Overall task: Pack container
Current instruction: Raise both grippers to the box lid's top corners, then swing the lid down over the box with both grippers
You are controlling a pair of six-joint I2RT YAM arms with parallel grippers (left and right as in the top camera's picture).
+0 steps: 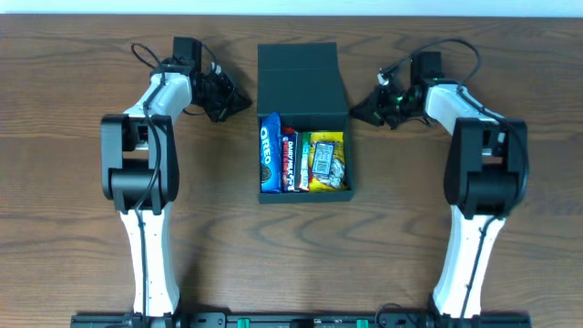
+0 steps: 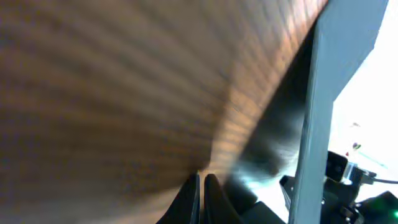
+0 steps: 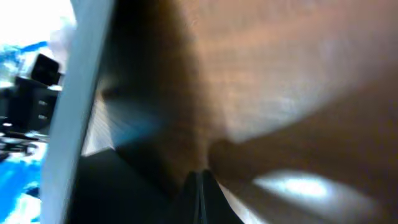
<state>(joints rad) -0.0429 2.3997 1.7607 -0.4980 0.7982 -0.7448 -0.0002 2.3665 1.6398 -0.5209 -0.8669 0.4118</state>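
The dark container (image 1: 271, 192) sits at the table's middle with its flap lid (image 1: 301, 80) lying open behind it. Inside lie a blue Oreo packet (image 1: 269, 151), a red and blue bar (image 1: 291, 159) and a yellow packet (image 1: 327, 160). My left gripper (image 1: 244, 103) is shut and empty, just left of the lid; its shut fingers (image 2: 201, 182) show in the left wrist view over blurred wood. My right gripper (image 1: 357, 110) is shut and empty, just right of the lid; its fingers (image 3: 201, 177) show in the right wrist view beside the dark box wall (image 3: 112, 186).
The wooden table (image 1: 73, 182) spreads round the box. Both arm bases (image 1: 291, 319) stand at the front edge. A white wall strip (image 1: 291, 7) runs along the back.
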